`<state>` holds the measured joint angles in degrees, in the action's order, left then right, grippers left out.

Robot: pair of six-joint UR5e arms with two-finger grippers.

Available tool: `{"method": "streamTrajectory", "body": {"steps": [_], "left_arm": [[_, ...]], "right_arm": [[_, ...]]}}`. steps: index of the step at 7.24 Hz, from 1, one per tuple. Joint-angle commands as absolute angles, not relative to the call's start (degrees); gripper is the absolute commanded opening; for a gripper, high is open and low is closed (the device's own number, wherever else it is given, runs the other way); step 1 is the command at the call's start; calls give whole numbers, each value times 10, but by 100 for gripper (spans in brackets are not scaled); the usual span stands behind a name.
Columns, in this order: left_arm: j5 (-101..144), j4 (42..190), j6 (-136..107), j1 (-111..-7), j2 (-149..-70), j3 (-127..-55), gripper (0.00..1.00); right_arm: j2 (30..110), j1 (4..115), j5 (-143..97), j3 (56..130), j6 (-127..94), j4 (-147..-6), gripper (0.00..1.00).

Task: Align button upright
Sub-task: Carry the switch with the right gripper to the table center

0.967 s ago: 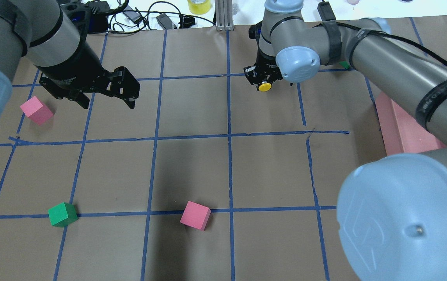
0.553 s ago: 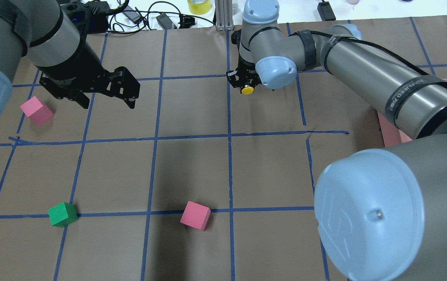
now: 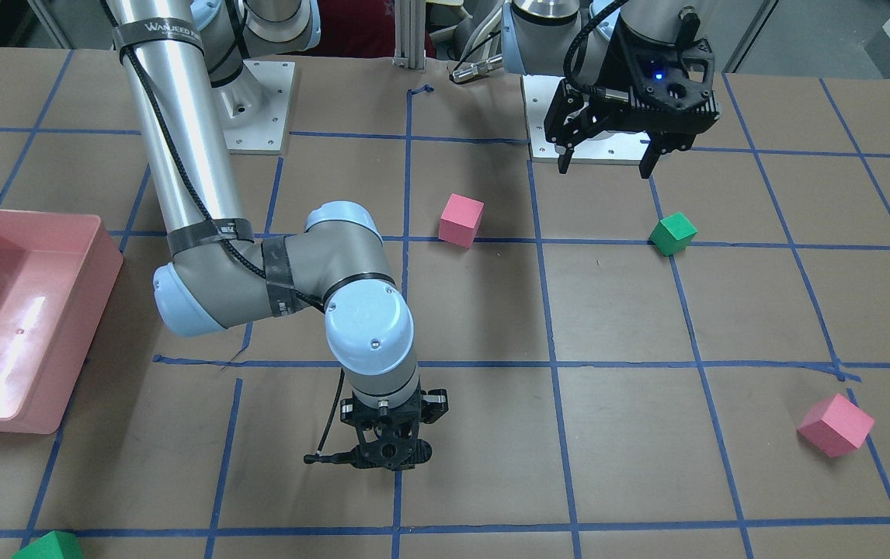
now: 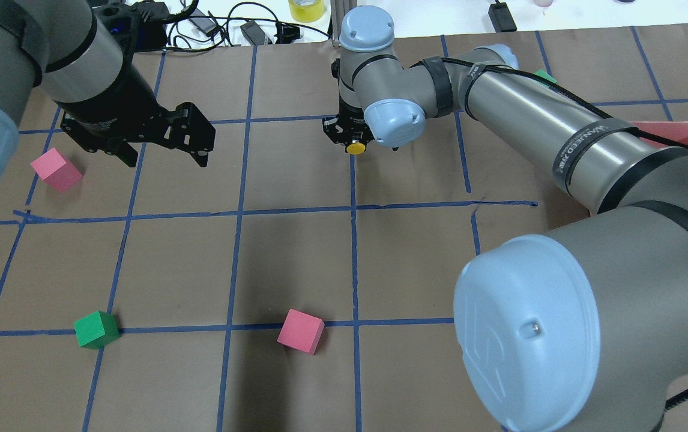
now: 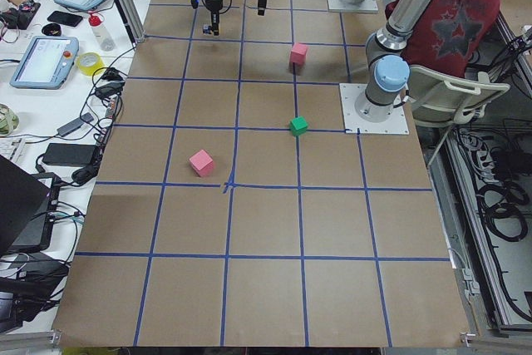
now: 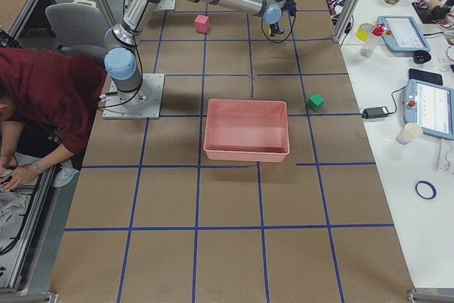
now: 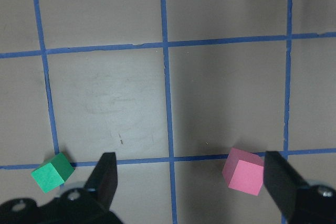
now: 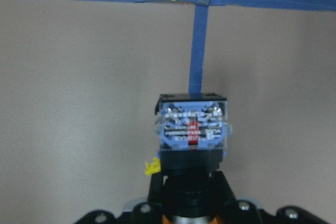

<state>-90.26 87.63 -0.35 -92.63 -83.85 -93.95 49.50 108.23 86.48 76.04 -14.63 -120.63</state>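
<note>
Clearly the right gripper (image 3: 389, 456) is clenched on the button (image 4: 354, 147), held low at the upper centre of the overhead view, over a vertical blue tape line (image 4: 353, 240). I cannot tell whether it touches the table. Its yellow cap faces that camera, and in the wrist view its square base juts past the fingers. It looks light, rigid and smooth, so it may twist. The black body seems the safest hold, not the springy cap. At upper left, the left gripper (image 4: 167, 157) hangs spread and empty.
</note>
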Motion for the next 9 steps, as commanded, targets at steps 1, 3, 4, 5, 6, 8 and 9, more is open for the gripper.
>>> {"method": "streamTrajectory", "body": {"steps": [1,3,4,5,6,8,9], "left_arm": [[-903,876,-4,-925,-838,-940,100],[-903,876,-4,-925,-838,-940,100],[-903,876,-4,-926,-838,-940,100],[-903,876,-4,-926,-838,-940,100],[-903,876,-4,-926,-838,-940,100],[-903,876,-4,-925,-838,-940,100],[-903,876,-4,-926,-838,-940,100]], "right_arm": [[490,1096,867,769,-168,-1206,6],[482,1096,874,772,-164,-1207,36],[489,1096,881,773,-164,-1206,87],[491,1096,874,774,-167,-1206,99],[494,1096,873,775,-168,-1203,100],[504,1098,873,775,-167,-1200,100],[533,1098,881,779,-159,-1184,100]]}}
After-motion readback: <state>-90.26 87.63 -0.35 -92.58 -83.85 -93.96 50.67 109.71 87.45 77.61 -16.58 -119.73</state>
